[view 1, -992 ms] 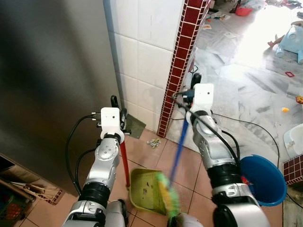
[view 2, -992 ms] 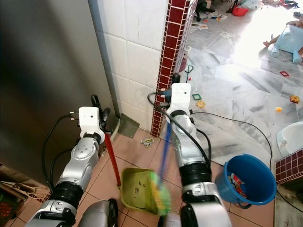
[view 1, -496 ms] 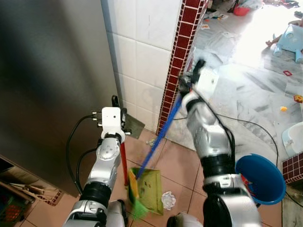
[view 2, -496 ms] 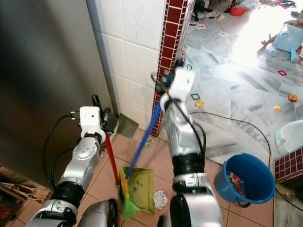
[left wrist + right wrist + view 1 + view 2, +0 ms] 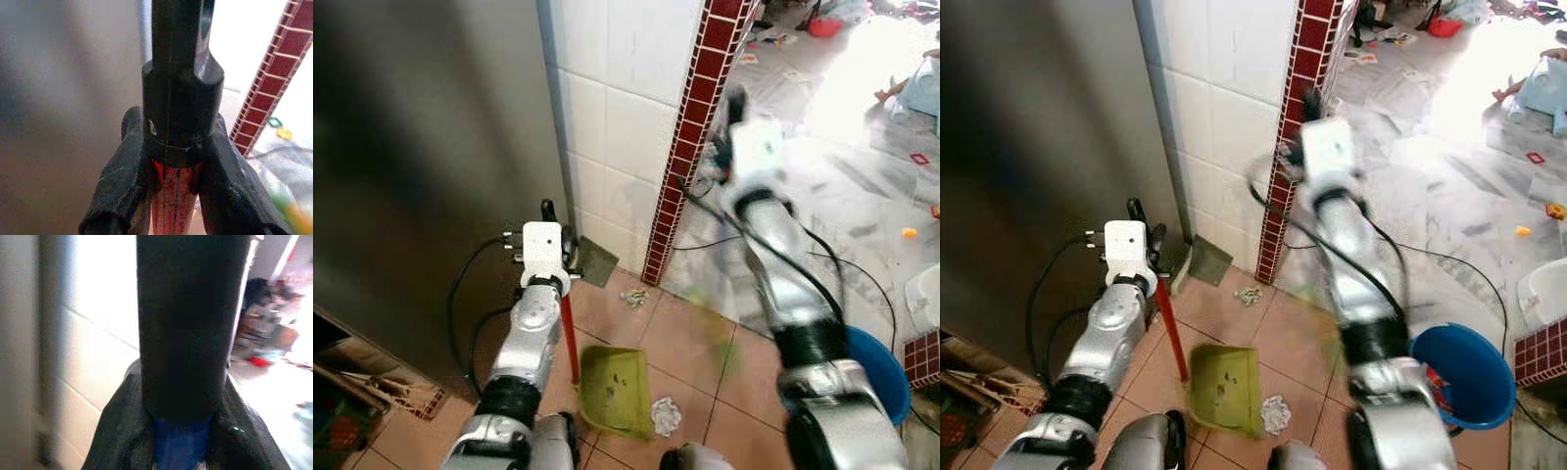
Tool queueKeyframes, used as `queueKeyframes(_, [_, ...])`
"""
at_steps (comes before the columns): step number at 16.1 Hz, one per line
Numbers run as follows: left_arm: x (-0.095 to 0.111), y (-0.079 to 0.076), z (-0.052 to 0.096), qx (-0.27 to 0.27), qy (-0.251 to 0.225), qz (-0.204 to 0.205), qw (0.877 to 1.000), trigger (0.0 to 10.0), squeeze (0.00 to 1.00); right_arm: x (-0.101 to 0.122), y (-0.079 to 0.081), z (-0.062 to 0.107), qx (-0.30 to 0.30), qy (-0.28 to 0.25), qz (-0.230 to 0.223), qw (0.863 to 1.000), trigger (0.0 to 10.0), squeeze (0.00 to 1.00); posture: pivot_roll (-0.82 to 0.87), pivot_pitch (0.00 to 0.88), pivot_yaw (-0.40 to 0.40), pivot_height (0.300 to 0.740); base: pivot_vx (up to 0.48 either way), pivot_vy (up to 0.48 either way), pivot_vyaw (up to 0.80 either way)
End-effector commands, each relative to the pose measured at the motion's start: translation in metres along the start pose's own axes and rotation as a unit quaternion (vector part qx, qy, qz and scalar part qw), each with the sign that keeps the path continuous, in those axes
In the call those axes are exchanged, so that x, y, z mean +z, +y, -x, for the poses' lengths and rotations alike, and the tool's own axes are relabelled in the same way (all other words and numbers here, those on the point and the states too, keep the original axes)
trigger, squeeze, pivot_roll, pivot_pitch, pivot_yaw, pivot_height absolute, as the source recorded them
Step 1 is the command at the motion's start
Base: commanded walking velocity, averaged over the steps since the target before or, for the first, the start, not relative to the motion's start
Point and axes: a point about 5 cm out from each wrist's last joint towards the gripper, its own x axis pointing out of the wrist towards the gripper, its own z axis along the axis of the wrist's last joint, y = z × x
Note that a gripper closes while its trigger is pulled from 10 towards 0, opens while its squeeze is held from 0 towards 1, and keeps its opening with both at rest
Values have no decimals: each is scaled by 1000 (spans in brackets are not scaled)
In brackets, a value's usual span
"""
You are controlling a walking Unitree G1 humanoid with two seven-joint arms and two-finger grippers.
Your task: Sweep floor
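Note:
My left gripper (image 5: 557, 219) is shut on the red upright handle (image 5: 570, 333) of a green dustpan (image 5: 617, 392), which rests on the terracotta tiles. The left wrist view shows the red handle (image 5: 173, 200) clamped between the black fingers (image 5: 122, 186). My right gripper (image 5: 737, 110) is raised by the red-tiled pillar and blurred by motion. In the right wrist view it is shut on the blue broom handle (image 5: 182, 448). The broom's green head is a faint smear (image 5: 713, 328) right of the pan. Crumpled white paper (image 5: 663, 415) lies at the pan's right edge. A small scrap (image 5: 633, 296) lies near the pillar's base.
A steel cabinet (image 5: 421, 176) and a white tiled wall (image 5: 626, 117) close off the left. The red-tiled pillar (image 5: 690, 147) stands ahead. A blue bucket (image 5: 893, 364) sits at the right. A black cable (image 5: 862, 269) runs across the littered marble floor beyond.
My right arm has swung the broom from the dustpan's left side out to the right and now blurs. The left arm and the dustpan have stayed put.

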Motion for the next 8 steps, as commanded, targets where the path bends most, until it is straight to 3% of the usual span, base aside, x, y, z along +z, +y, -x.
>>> queueKeyframes(1, [-6, 4, 4, -6, 19, -39, 999, 10000, 0, 1, 3, 3, 1, -6, 3, 1000, 10000, 0, -86, 31, -12, 740, 0, 0, 0])
queueKeyframes(4, [-8, 15, 9, -4, 20, -61, 998, 10000, 0, -28, 4, 15, -5, 57, 27, 998, 10000, 0, -82, 36, -5, 740, 0, 0, 0])
queueKeyframes(6, [-10, 20, 16, -21, 38, -83, 996, 10000, 0, -58, 13, 26, -3, 155, -20, 988, 10000, 0, -74, 47, 0, 740, 0, 0, 0])
queueKeyframes(8, [-12, 19, 20, -34, 51, -96, 993, 10000, 0, -64, 21, 28, 9, 186, -40, 982, 10000, 0, -74, 55, 3, 740, 0, 0, 0])
